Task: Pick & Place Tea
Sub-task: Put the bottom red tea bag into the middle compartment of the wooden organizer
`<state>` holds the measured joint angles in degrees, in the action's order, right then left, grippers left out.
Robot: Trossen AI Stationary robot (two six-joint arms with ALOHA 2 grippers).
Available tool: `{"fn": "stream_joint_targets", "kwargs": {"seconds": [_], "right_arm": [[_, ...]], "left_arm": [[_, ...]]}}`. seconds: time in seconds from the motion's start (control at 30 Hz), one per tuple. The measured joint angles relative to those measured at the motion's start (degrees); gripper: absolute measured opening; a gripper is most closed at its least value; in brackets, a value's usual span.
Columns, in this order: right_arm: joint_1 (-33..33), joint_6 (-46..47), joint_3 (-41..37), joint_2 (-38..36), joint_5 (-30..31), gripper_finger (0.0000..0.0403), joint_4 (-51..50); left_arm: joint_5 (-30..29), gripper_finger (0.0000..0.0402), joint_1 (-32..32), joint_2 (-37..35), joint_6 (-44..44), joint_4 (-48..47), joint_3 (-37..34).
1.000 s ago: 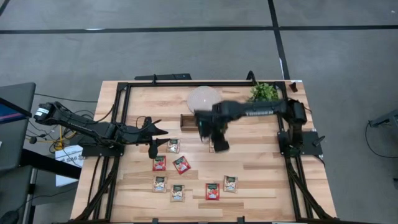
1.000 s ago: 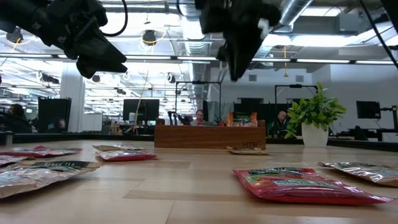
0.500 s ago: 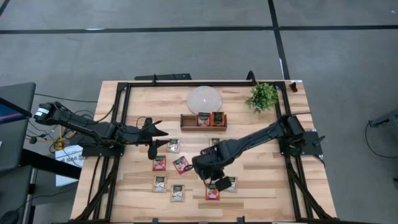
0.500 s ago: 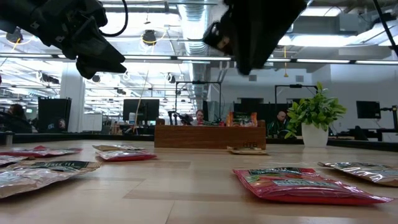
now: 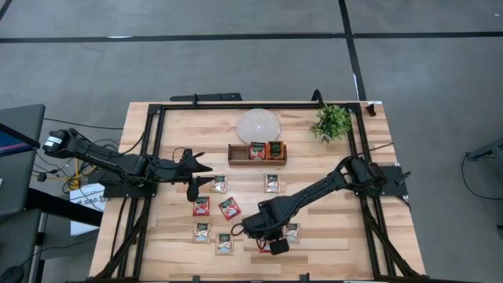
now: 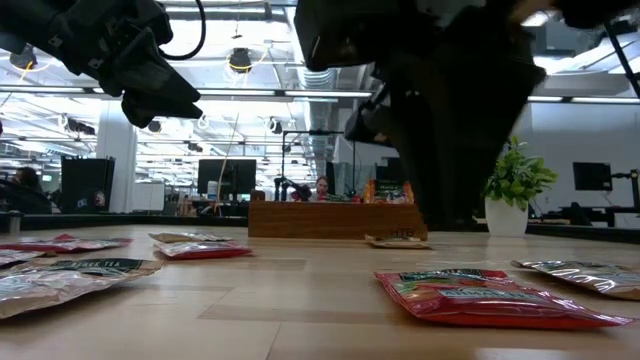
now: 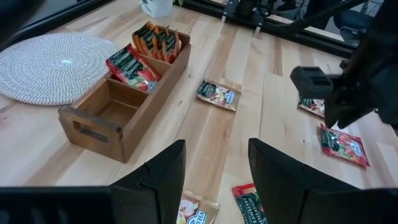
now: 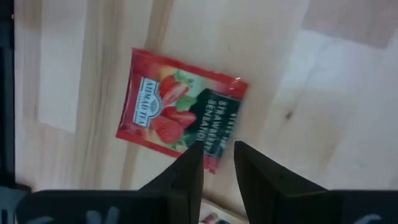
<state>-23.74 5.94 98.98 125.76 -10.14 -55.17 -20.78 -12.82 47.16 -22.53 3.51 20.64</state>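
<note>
Right gripper moved down over red sachet, slightly apart, left gripper apart

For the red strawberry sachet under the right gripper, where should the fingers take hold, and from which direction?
Probably from straight above, pinching one edge. The red strawberry sachet lies flat on the bare table with nothing touching it, so only its thin rim offers purchase. The right gripper hangs over its edge with jaws apart; the nearest border seems the natural grip.
</note>
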Motion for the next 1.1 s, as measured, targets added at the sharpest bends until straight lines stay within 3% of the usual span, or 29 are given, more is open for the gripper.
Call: {"fn": "stream_joint_targets", "kwargs": {"seconds": [0.33, 0.9, 1.1], "right_arm": [[-0.6, 2.2, 0.0, 0.3, 2.9, 0.0082, 2.0], [-1.3, 6.2, 0.3, 5.3, 2.6, 0.0081, 1.5], [-0.6, 7.6, 0.3, 5.2, 2.4, 0.0056, 1.5]], "left_arm": [[0.2, 0.0167, 0.0, 0.0, 0.0, 0.0, 0.0], [2.0, 0.0167, 0.0, 0.0, 0.0, -0.4, 0.0], [2.0, 0.0167, 0.0, 0.0, 0.0, -0.4, 0.0]]}}
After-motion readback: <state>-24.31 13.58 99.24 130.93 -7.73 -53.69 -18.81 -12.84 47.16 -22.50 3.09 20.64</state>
